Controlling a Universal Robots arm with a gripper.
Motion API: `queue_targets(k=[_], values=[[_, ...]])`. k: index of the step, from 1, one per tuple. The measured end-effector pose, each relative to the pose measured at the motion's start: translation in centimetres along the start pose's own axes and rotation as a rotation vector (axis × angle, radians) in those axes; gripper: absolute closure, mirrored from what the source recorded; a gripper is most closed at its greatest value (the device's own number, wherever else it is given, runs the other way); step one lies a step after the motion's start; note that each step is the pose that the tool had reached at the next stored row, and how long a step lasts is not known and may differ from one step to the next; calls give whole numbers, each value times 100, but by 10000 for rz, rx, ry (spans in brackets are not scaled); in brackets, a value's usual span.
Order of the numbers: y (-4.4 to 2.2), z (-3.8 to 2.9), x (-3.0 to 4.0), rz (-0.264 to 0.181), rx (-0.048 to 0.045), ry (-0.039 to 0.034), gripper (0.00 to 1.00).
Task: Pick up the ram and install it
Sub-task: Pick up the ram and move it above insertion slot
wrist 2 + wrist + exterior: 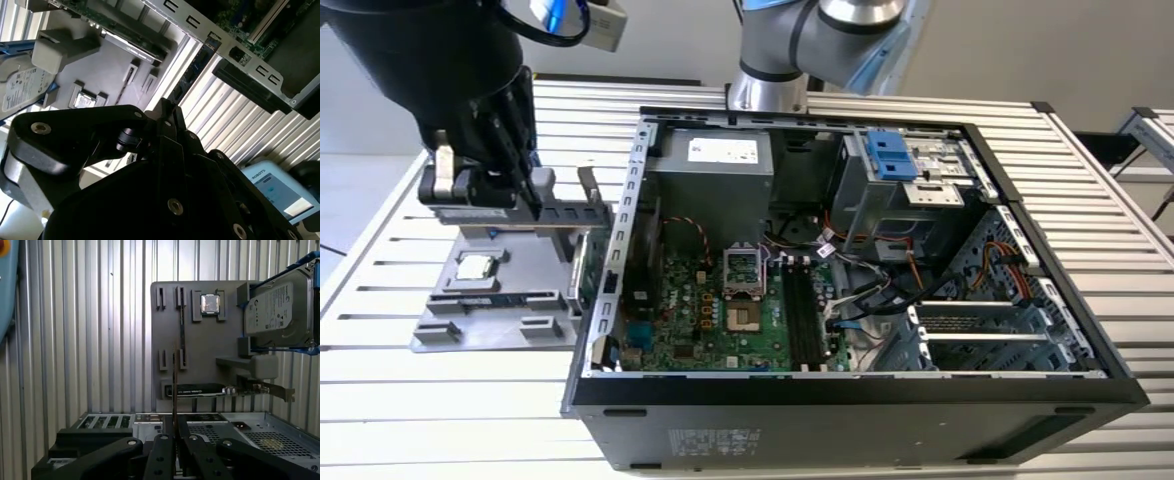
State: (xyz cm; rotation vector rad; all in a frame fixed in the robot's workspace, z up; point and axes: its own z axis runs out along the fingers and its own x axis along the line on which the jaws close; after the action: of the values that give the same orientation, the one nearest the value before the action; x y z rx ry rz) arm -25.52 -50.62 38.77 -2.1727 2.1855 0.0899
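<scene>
In the exterior view the hand [500,175] is a dark mass over the gray tray [494,335] on the tabletop [440,410], beside the open computer case [854,420], and the ram it carries shows there as a long level strip. In the first wrist view the ram [175,385] shows edge-on as a thin line. Its middle is hidden between the closed fingers [160,455] gripping it, and the rest juts out level on both sides of the fingertips.
</scene>
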Motion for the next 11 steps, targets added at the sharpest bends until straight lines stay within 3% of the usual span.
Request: queue_targets(k=[11], values=[[-125, 0, -1, 0, 0, 0, 100]])
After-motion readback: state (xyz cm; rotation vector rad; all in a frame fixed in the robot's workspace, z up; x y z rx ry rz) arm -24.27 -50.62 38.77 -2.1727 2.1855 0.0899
